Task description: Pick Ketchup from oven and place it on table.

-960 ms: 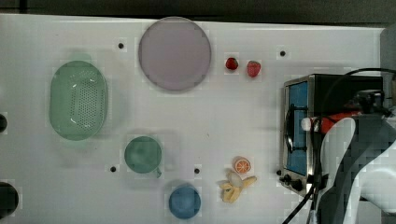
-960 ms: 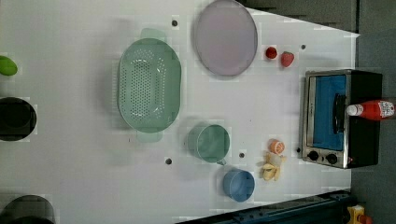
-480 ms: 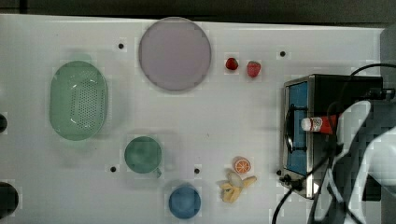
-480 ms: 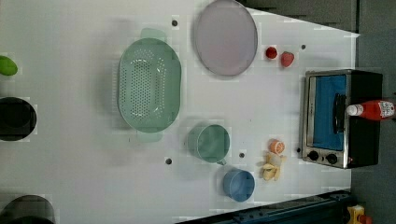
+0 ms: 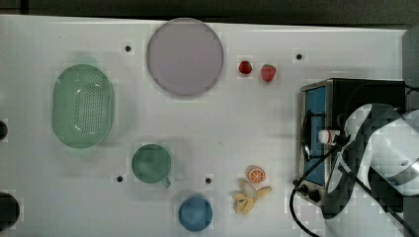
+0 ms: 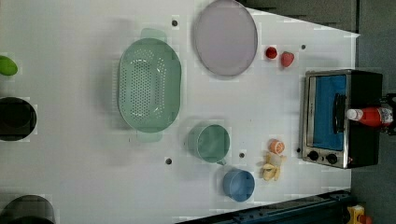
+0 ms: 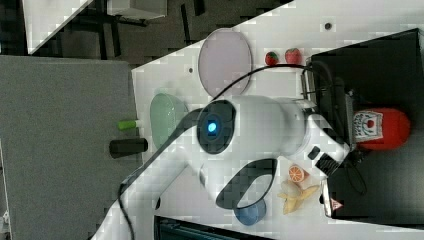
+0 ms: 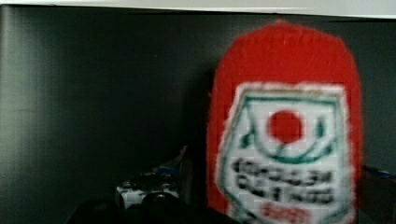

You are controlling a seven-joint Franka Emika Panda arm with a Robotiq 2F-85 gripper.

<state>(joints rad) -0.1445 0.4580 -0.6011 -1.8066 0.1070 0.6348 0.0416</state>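
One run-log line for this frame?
phase: reaching | Ketchup: lying on top of oven | arm: over oven | table: placement not yet done

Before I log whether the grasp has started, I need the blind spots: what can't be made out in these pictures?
- Gripper fingers: hidden in the top view by the white arm; whether they grip the Ketchup cannot be told.
- Ketchup body: covered by the arm in the top view, leaving the white cap.
- Label text: blurred in the wrist view.
- Oven knob settings: too small in the left view.
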